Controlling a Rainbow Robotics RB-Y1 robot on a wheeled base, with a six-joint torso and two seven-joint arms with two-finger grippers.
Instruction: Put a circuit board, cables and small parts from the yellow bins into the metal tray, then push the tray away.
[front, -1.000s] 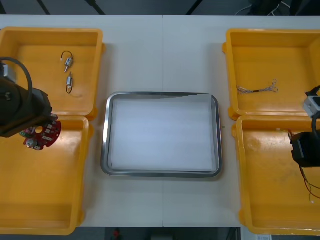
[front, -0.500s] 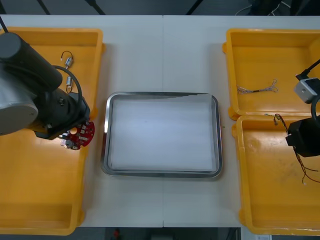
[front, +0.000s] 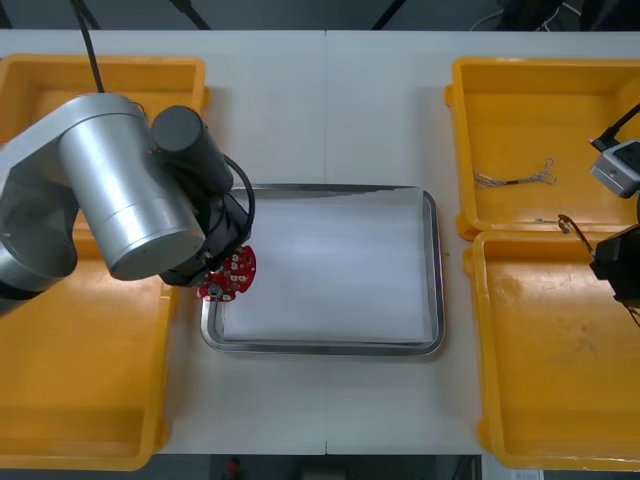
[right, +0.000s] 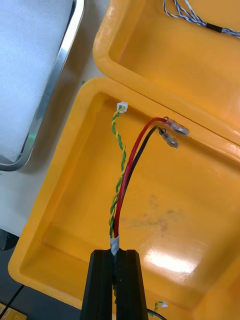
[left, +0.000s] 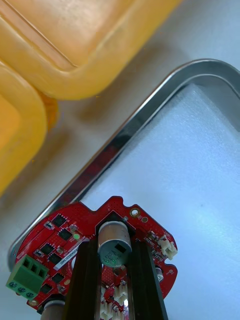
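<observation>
Circuit board (front: 228, 273) has come over the tray (front: 432, 270); right tool (right: 116, 256) grips cables (right: 128, 170).

Circuit board (front: 228, 274) half hidden under left arm (front: 120, 190).

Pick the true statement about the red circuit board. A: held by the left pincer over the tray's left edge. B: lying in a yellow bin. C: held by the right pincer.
A: the left pincer grips the circuit board above the metal tray's left rim.

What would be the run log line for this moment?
left gripper: shut on board, over left edge of tray | right gripper: shut on cables, over near right bin
</observation>
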